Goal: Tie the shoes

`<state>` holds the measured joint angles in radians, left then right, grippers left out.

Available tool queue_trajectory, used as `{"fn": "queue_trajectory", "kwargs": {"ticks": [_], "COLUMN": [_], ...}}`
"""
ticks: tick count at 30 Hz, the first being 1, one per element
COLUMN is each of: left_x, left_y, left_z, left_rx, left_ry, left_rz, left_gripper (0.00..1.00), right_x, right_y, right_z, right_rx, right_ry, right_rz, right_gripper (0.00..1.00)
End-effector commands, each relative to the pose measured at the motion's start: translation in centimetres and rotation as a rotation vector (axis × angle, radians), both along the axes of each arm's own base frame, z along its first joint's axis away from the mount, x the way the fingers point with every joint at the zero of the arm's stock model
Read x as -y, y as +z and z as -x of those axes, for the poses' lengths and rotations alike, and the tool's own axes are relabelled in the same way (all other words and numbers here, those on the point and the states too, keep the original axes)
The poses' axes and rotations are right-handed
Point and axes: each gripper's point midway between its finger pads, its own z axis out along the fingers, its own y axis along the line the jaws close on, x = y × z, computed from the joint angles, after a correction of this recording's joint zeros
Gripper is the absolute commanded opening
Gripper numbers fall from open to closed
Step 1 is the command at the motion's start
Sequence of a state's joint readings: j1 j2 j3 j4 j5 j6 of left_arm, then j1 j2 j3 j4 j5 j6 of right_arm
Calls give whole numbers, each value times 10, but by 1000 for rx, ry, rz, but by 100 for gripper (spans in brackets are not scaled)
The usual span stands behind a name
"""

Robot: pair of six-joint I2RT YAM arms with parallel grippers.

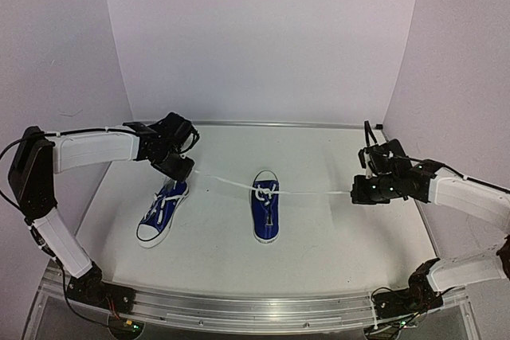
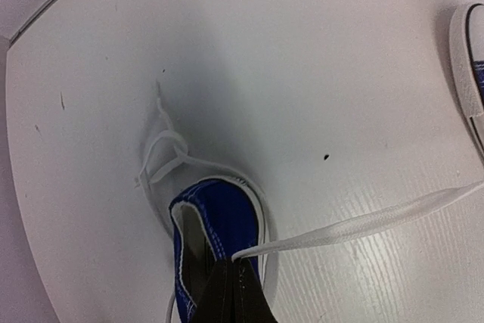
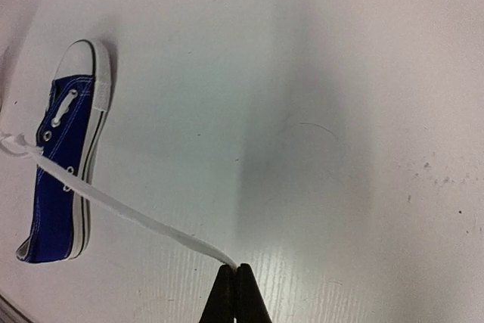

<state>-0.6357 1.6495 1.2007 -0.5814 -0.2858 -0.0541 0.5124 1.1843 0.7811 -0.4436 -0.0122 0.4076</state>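
Taut white lace (image 1: 311,192) across the centre blue canvas sneaker (image 1: 266,206)
You have open white surface (image 1: 319,236) around it; left jaws and right jaws each clamp a lace end

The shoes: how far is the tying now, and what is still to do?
Done: the centre shoe has what looks like a first knot over its tongue. In hand: the left gripper and right gripper, both shut, pull its lace taut to opposite sides. Left: the bow on this shoe, and the other shoe, whose lace lies in loose loops; whether tied, I cannot tell.
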Motion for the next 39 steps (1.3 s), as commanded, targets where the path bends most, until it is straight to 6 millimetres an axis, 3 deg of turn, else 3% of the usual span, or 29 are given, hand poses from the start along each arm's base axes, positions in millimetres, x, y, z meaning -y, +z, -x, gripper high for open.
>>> {"fn": "queue_trajectory", "kwargs": {"ticks": [1, 6, 12, 21, 27, 35, 37, 39], "left_x": [-38, -52, -57, -70, -70, 6, 18, 23], "left_y": [-2, -12, -13, -27, -30, -29, -34, -40], "left_z": [11, 20, 20, 27, 30, 47, 55, 61], "left_rx": [2, -24, -13, -37, -38, -127, -167, -207], "left_ry": [166, 212, 241, 279, 259, -69, -121, -143], "left_rz": [-79, -132, -138, -206, -198, 22, 41, 48], "left_gripper": [0, 0, 0, 0, 0, 0, 0, 4], "right_x": [44, 82, 98, 132, 122, 73, 66, 59], "right_y": [3, 8, -12, -17, -33, -41, -39, -38], "right_z": [1, 9, 25, 40, 34, 4, -1, -6], "right_rx": [42, 74, 39, 46, -8, -50, -45, -43], "right_ry": [-223, -440, -579, -789, -740, -446, -410, -379], "right_rz": [64, 101, 64, 117, 137, 83, 68, 54], "right_gripper": [0, 0, 0, 0, 0, 0, 4, 18]}}
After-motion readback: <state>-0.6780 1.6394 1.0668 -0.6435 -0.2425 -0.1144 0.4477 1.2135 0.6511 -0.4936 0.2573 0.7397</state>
